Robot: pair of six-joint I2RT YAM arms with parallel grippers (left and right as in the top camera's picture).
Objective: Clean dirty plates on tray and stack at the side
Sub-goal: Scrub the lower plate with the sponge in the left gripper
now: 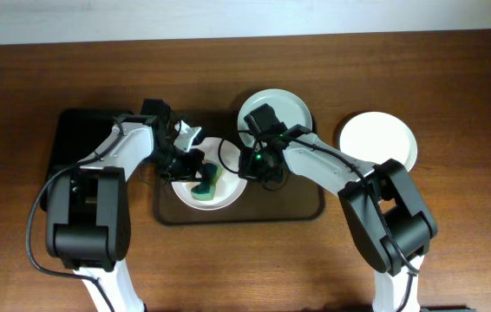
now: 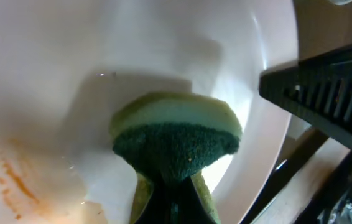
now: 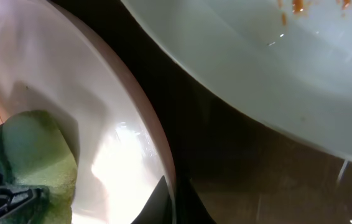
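Left jaws pinch sponge (image 2: 176,134), pressed on plate (image 1: 228,198) at tray's left side for scrubbing. Right jaws appear to clamp plate rim, likely to steady it. Plate white, glossy, with orange-brown smear (image 2: 14,180). Second plate (image 1: 289,102) at tray back edge, spotted. Third plate (image 1: 377,140) right of tray, on worktop (image 1: 454,243).

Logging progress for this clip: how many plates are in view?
3 plates: one on the tray under the sponge, one at the tray's rear right, one on the table at right. None seems hidden.
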